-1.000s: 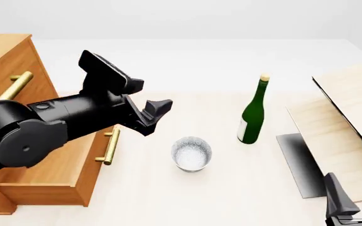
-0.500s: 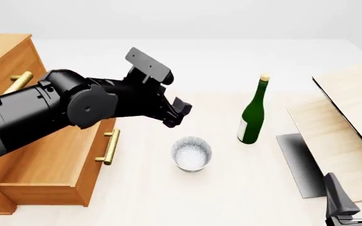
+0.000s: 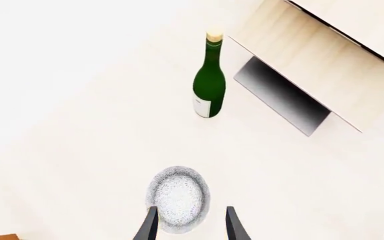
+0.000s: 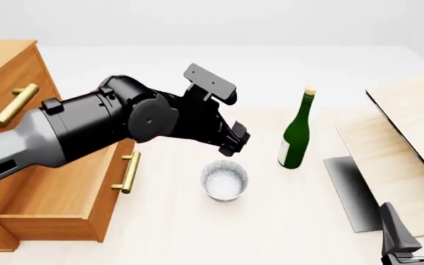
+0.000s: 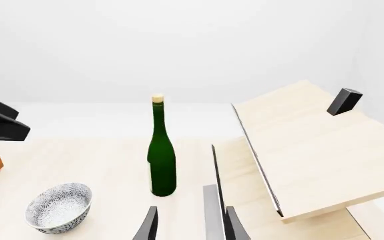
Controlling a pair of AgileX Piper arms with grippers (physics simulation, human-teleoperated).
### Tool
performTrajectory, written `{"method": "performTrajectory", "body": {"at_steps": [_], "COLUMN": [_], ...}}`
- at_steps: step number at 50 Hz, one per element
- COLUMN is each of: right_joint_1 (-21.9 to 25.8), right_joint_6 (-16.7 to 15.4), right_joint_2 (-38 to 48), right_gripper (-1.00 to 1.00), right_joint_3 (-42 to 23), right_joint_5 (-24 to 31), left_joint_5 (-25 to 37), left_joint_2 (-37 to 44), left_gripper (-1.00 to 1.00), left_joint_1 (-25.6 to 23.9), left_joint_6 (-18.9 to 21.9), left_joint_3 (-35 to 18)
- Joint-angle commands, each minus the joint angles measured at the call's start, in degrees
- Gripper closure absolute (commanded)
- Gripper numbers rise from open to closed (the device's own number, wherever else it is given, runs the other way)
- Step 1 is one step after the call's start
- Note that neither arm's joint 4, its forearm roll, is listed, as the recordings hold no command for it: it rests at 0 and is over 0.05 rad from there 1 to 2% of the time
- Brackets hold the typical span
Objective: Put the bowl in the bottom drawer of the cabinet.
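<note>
The speckled white-grey bowl (image 4: 224,179) stands upright on the table, right of the bottom drawer (image 4: 112,207), which is pulled out of the cabinet (image 4: 6,61). My left gripper (image 4: 236,141) hangs open just above and behind the bowl, not touching it. In the left wrist view the bowl (image 3: 178,196) lies ahead of the spread fingers (image 3: 146,226) of the left gripper (image 3: 190,227). My right gripper (image 4: 417,227) rests open and empty at the table's near right corner. From its wrist view, the bowl (image 5: 60,207) is far off to one side of the right gripper (image 5: 192,227).
A green wine bottle (image 4: 297,132) stands right of the bowl. Pale wooden boards (image 4: 411,127) and a dark plate (image 4: 348,190) fill the right side. The drawer's brass handle (image 4: 130,171) juts toward the bowl. An upper handle (image 4: 9,105) sticks out above.
My left arm has swung right, away from the drawer front, to a spot over the bowl. The bowl, bottle and right gripper have not moved.
</note>
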Motion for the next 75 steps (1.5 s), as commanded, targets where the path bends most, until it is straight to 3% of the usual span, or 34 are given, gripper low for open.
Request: {"method": "performTrajectory", "body": {"at_steps": [1, 17, 44, 75], "right_joint_1": [0.0, 0.0, -0.01, -0.06], "right_joint_6": [0.01, 0.01, 0.0, 0.01], "right_joint_2": [0.0, -0.01, 0.0, -0.3], "right_gripper": [-1.0, -1.0, -1.0, -1.0], "right_joint_3": [0.0, 0.0, 0.0, -0.03], "right_joint_5": [0.0, -0.01, 0.0, 0.32], "left_joint_5": [0.18, -0.36, 2.19, 1.65], "left_joint_2": [2.67, 5.84, 14.96, 21.41], "left_gripper": [-1.0, -1.0, -1.0, -1.0], "left_joint_1": [-1.19, -2.38, -2.1, -2.43], "left_joint_6": [-2.06, -3.64, -4.47, -7.69], "left_joint_3": [-1.42, -2.79, -10.3, -9.58]}}
